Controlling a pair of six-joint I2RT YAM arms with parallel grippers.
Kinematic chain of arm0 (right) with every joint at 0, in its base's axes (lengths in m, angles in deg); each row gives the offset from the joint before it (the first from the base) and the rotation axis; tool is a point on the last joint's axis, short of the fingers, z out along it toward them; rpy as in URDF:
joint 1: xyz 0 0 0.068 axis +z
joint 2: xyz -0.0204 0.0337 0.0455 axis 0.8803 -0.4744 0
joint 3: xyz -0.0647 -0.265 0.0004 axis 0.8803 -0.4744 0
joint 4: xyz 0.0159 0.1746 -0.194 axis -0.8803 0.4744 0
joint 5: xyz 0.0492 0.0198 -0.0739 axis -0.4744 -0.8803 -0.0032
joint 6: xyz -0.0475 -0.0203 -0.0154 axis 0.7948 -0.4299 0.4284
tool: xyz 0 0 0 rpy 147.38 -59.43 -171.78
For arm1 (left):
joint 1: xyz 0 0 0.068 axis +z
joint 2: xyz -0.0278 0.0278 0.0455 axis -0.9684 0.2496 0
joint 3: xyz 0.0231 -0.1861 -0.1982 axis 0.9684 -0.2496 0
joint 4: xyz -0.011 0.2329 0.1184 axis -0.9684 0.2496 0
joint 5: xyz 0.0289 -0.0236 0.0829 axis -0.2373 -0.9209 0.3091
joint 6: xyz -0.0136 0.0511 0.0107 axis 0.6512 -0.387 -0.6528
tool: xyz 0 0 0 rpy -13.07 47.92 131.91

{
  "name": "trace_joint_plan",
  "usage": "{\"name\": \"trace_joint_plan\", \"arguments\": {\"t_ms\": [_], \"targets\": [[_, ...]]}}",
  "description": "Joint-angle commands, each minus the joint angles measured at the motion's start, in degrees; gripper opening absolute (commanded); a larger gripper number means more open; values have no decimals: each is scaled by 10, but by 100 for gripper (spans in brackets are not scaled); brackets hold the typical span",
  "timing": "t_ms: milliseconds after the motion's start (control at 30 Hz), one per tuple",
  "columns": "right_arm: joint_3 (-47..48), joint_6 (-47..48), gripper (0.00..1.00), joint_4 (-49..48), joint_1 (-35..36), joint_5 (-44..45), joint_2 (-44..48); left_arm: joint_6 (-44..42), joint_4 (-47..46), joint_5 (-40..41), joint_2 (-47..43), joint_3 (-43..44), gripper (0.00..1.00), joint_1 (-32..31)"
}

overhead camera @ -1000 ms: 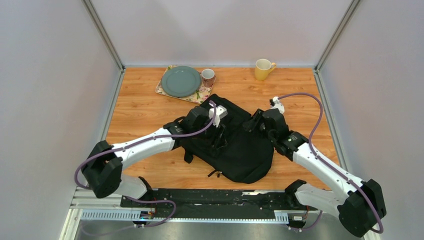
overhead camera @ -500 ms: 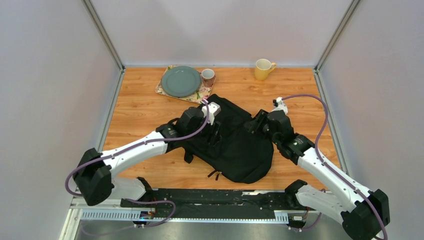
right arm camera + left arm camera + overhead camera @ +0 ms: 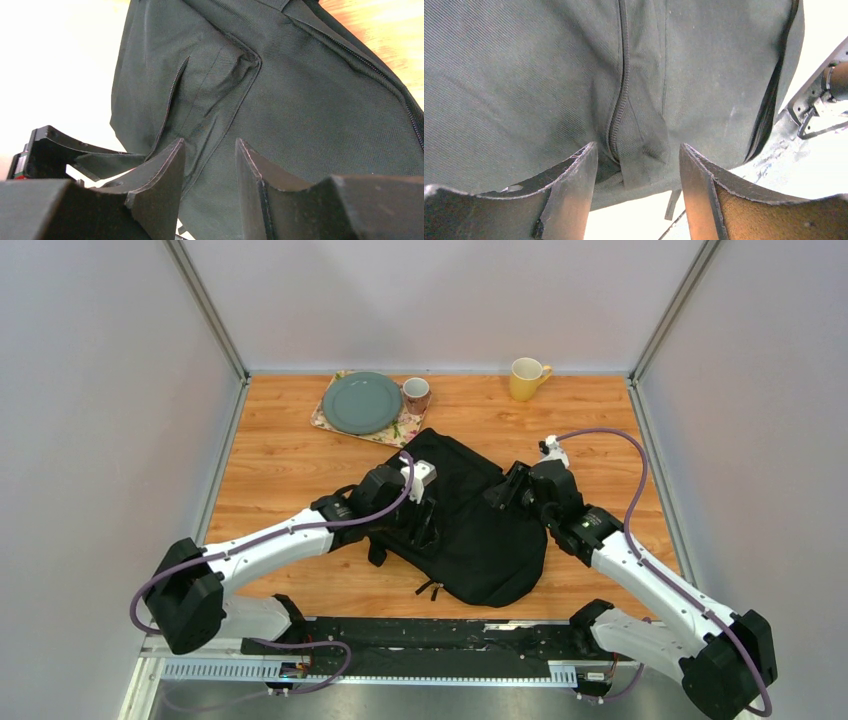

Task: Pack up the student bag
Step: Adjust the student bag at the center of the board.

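Note:
The student bag (image 3: pixel 470 530), a large black fabric backpack, lies flat in the middle of the wooden table. My left gripper (image 3: pixel 422 525) hovers over its left half, jaws open and empty; in the left wrist view (image 3: pixel 639 152) a zipper line (image 3: pixel 620 85) runs between the fingers. My right gripper (image 3: pixel 505 495) is at the bag's upper right edge, jaws open a little and empty; the right wrist view (image 3: pixel 210 147) shows the bag's fabric (image 3: pixel 310 115) and a pocket zipper (image 3: pixel 170 100) just past the fingertips.
A grey-green plate (image 3: pixel 361 402) on a floral mat (image 3: pixel 328 421) and a brown cup (image 3: pixel 416 395) stand at the back left. A yellow mug (image 3: pixel 526 378) stands at the back right. Grey walls enclose the table.
My left gripper has drawn back toward the near left over the bag. My right gripper shifted slightly left along the bag's edge. The bag has not moved.

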Motion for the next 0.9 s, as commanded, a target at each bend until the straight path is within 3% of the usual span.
{"name": "trace_joint_plan", "arguments": {"t_ms": [0, 133, 300, 400, 433, 567, 700, 867], "targets": [[-1, 3, 45, -16, -2, -6, 1, 26, -7, -49, 3, -3, 68, -1], [-4, -2, 45, -23, -1, -13, -2, 33, -25, -105, 13, -7, 66, -1], [-3, 0, 44, -25, -1, -17, -7, 41, -60, -146, 12, -7, 52, -1], [4, 3, 44, -27, -1, -19, -12, 30, -54, -160, 17, -2, 39, -1], [6, 5, 44, -28, -2, -22, -16, 26, -51, -175, 24, 4, 29, -1], [28, 20, 44, -59, -2, -69, -36, 4, -39, -196, 33, 4, 8, -1], [71, 30, 40, -84, -1, -133, -81, -15, -37, -204, 35, 3, 1, -1], [139, 48, 31, -89, 3, -174, -159, -24, -48, -217, 32, 6, 0, -1]]}}
